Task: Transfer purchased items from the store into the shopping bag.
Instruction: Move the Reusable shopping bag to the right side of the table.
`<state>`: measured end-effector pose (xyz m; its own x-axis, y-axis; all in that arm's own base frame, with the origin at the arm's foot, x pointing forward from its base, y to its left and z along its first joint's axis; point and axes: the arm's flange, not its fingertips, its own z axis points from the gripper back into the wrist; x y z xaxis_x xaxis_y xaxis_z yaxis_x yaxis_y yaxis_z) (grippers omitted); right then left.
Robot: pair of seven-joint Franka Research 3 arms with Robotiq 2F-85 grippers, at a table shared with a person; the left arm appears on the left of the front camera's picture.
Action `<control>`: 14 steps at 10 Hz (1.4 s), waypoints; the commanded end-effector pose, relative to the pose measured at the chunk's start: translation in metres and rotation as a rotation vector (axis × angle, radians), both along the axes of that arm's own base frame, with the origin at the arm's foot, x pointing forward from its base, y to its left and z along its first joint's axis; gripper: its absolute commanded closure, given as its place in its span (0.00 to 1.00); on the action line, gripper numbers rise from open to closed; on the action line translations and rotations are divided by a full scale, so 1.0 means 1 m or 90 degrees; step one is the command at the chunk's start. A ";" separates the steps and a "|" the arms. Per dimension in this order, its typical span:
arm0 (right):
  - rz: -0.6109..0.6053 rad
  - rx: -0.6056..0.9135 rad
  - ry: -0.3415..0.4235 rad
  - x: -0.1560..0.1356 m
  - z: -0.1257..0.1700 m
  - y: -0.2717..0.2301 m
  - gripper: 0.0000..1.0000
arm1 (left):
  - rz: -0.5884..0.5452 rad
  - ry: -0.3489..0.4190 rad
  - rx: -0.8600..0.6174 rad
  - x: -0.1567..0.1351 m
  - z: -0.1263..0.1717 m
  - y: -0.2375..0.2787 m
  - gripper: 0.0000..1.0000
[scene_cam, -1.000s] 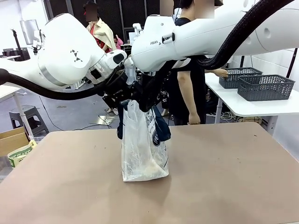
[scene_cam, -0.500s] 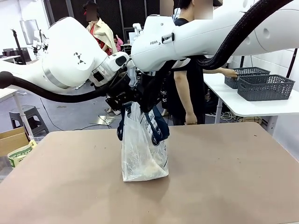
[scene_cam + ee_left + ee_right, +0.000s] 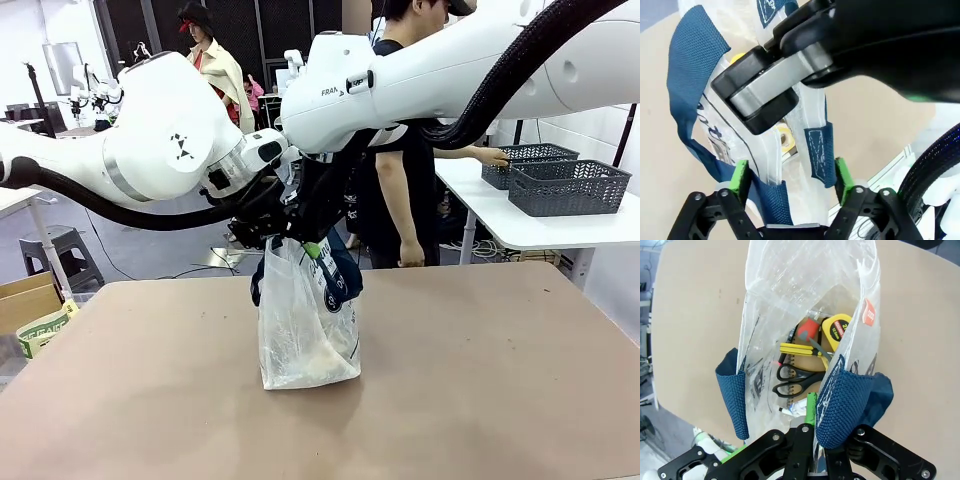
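The shopping bag (image 3: 305, 320), translucent white with navy straps, stands upright mid-table. My right gripper (image 3: 318, 238) is shut on its rim beside one navy strap (image 3: 840, 395), its fingers pinched together (image 3: 810, 427). My left gripper (image 3: 268, 225) is at the opposite side of the rim. Its green pads (image 3: 741, 176) stand apart, with bag film and a navy strap (image 3: 817, 155) between them. Inside the bag lie purchased items: black-handled scissors (image 3: 795, 380), a yellow tape measure (image 3: 836, 329) and a red piece (image 3: 809, 330). Two dark grey mesh baskets (image 3: 565, 187) sit on the side table; which one is the store I cannot tell.
A person (image 3: 400, 180) stands beyond the table's far edge, one hand at the farther basket (image 3: 515, 165) on the white side table (image 3: 560, 232). A cardboard box (image 3: 28, 305) and a stool (image 3: 68, 255) are off the left edge. Brown tabletop (image 3: 480, 380) spreads around the bag.
My left gripper has moved down onto the bag's rim, and its jaws have narrowed slightly. The bag's top has shifted a little. My right gripper keeps its hold.
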<state>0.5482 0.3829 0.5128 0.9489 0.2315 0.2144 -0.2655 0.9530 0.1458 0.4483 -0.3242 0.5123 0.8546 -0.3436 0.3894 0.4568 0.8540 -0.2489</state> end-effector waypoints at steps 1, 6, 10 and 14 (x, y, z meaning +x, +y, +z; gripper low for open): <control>0.006 0.004 -0.007 0.005 0.000 0.000 1.00 | 0.010 -0.010 0.014 -0.002 0.000 -0.003 0.58; 0.021 0.008 -0.002 0.005 0.000 -0.001 1.00 | 0.018 -0.020 0.003 -0.005 0.003 0.000 1.00; 0.040 0.011 0.001 0.006 0.000 -0.004 1.00 | 0.018 -0.021 0.006 -0.007 0.004 0.002 1.00; 0.083 0.030 0.000 0.007 0.003 -0.011 1.00 | -0.001 -0.039 0.014 -0.009 0.007 0.003 1.00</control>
<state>0.5506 0.3798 0.5133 0.9257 0.3073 0.2204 -0.3432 0.9275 0.1482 0.4471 -0.3250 0.5183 0.8459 -0.3417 0.4096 0.4587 0.8579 -0.2314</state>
